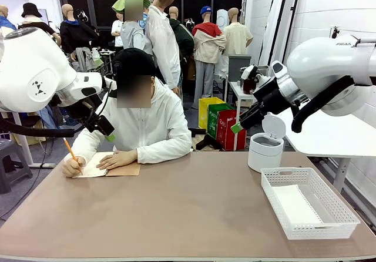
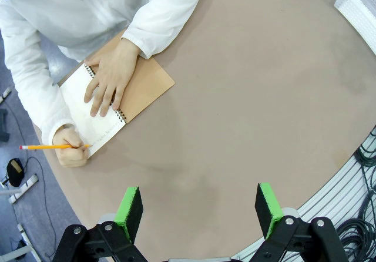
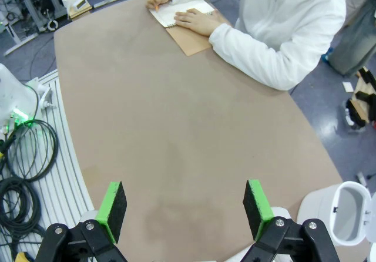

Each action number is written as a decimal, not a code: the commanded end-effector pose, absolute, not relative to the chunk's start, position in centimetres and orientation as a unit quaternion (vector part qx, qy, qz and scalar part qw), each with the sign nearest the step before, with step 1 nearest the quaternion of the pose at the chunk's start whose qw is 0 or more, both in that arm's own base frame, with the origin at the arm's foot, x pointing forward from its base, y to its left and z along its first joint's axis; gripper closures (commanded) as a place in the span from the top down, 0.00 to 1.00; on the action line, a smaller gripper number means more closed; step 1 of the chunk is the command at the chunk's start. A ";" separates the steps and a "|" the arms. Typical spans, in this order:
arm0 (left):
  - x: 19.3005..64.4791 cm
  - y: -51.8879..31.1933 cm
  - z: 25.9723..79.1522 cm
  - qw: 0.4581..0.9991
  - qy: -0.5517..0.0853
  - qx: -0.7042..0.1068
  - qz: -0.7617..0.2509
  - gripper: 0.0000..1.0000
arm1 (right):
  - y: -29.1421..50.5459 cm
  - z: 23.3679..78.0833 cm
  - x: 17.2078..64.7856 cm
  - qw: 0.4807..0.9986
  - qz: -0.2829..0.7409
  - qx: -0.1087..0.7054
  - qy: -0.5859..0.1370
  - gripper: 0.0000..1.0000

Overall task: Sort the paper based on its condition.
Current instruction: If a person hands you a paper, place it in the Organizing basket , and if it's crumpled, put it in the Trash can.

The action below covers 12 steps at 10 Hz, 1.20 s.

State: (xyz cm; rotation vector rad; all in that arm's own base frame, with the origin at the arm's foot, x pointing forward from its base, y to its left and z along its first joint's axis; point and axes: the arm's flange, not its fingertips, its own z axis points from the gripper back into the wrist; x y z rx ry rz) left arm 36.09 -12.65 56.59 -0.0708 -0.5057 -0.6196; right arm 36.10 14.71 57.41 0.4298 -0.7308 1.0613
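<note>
**Left gripper** [image 2: 198, 212]: jaws spread wide, green pads [image 2: 129, 212] well apart, nothing between them. It hangs above the near left part of the table [image 2: 247, 115], over bare brown surface.

**Right gripper** [image 3: 183, 208]: jaws likewise wide open and empty. It is held above the right side of the table, over bare surface.

**Bin** [image 1: 264, 150]: white, round, flip lid standing up. It sits at the far right of the table, just beyond the basket. In the right wrist view it lies close beside the right gripper.

**Basket** [image 1: 343, 210]: white plastic mesh, rectangular, at the near right of the table.

**Paper** [image 1: 294, 206]: a smooth white sheet lying flat on the basket's floor. Whether it is one sheet or several cannot be told.

**Notebook** [image 2: 144, 86]: spiral-bound with a brown cover, lying open at the far left of the table, well apart from both grippers.

**Person** [image 1: 155, 124]: white hooded top, seated at the far side and leaning over the notebook.
- One hand [image 2: 70, 150] holds an orange pencil [image 2: 53, 147] with its tip at the edge of the open page.
- The other hand [image 2: 110, 77] rests flat across the notebook's spiral.
</note>
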 end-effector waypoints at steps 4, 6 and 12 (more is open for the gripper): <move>36.1 -12.6 56.7 0.920 -0.247 -0.037 -0.302 1.00 | 14.8 57.5 36.1 0.778 0.492 0.199 -0.336 1.00; 36.1 -12.6 56.7 0.920 -0.247 -0.037 -0.302 1.00 | 14.8 57.5 36.1 0.778 0.492 0.199 -0.336 1.00; 36.1 -12.6 56.7 0.920 -0.247 -0.037 -0.302 1.00 | 14.8 57.5 36.1 0.778 0.492 0.199 -0.336 1.00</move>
